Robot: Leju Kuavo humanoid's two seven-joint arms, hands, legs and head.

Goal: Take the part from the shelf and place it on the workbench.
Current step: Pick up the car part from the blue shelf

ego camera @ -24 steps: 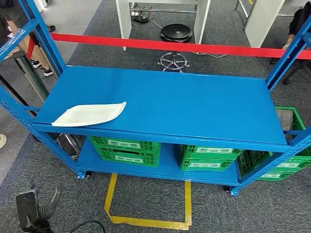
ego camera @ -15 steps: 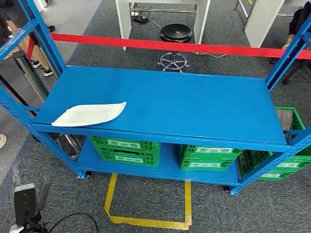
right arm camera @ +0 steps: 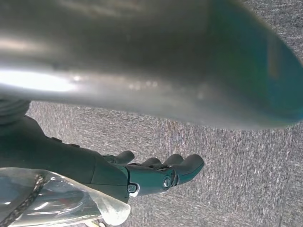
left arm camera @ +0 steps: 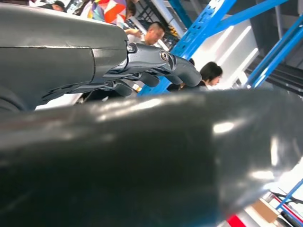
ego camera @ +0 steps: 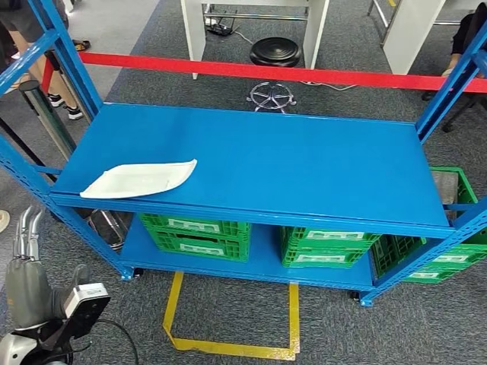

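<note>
The part point(ego camera: 141, 179) is a flat white moulded piece lying on the left end of the blue shelf's point(ego camera: 275, 163) top board, close to its front edge. My left hand point(ego camera: 24, 281) is low at the left, below and in front of that shelf corner, fingers straight, pointing up and holding nothing. In the left wrist view its dark fingers point(left arm camera: 161, 66) reach out past the thick thumb toward a blue shelf upright point(left arm camera: 200, 33). My right hand point(right arm camera: 150, 177) hangs over grey carpet, fingers loosely extended and holding nothing.
Green crates point(ego camera: 198, 236) point(ego camera: 330, 247) stand on the lower shelf board, another point(ego camera: 453, 258) to the right. A red barrier tape point(ego camera: 275, 72) runs behind the shelf, with a black stool point(ego camera: 275, 53) beyond. A yellow floor marking point(ego camera: 230, 346) lies in front. A person's feet point(ego camera: 63, 106) are at the far left.
My left hand has risen at the lower left and turned, so its fingers now point up near the shelf's left corner. The part and shelf have not moved.
</note>
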